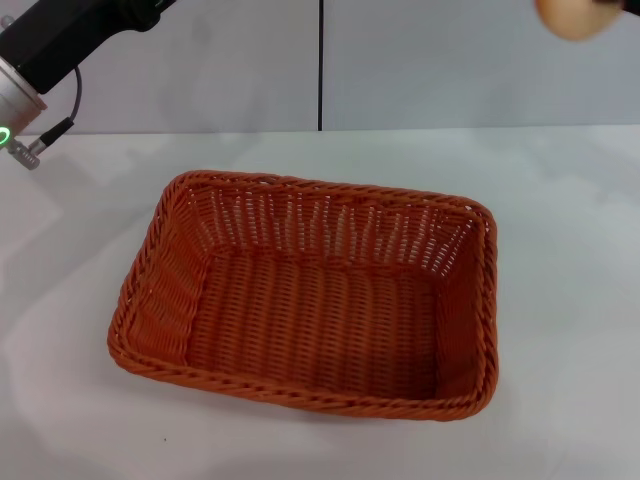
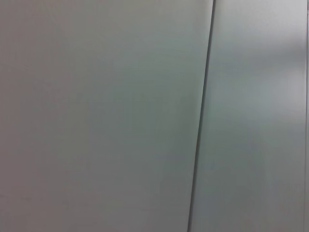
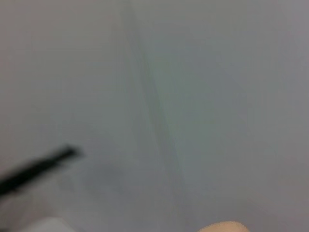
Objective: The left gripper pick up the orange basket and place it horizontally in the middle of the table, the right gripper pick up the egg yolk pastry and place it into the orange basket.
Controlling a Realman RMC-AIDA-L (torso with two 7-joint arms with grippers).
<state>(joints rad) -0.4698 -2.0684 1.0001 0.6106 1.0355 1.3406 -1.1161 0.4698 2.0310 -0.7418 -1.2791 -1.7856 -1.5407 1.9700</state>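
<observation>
Fingers of neither gripper show clearly enough to judge: I cannot tell whether the left gripper or the right gripper is wide, narrow or holding anything. Head view: the orange basket (image 1: 310, 295) sits flat on the white table (image 1: 560, 230), about mid-table, long side running across the view, slightly skewed, its open mouth up and nothing inside it. Braided rim is whole all round; the weave of the floor is bare. The left arm (image 1: 45, 50) enters at the upper left corner, raised well clear of the basket: black casing, a silver cylindrical section with a green light and a looping cable; its finger end lies outside the view. At the top right edge a pale peach rounded shape, the egg yolk pastry (image 1: 575, 17), is cut off by the border, up against the grey wall (image 1: 450, 60), well apart from the basket and not resting on the table; what carries it is out of view. Left wrist view: only the plain grey wall (image 2: 96, 116) with a dark vertical seam (image 2: 200, 125); no fingers, no basket. Right wrist view: blurred grey surface, a thin black bar (image 3: 36, 169) slanting in from one edge, too soft to identify, and a sliver of the peach pastry (image 3: 224, 227) at the border.
</observation>
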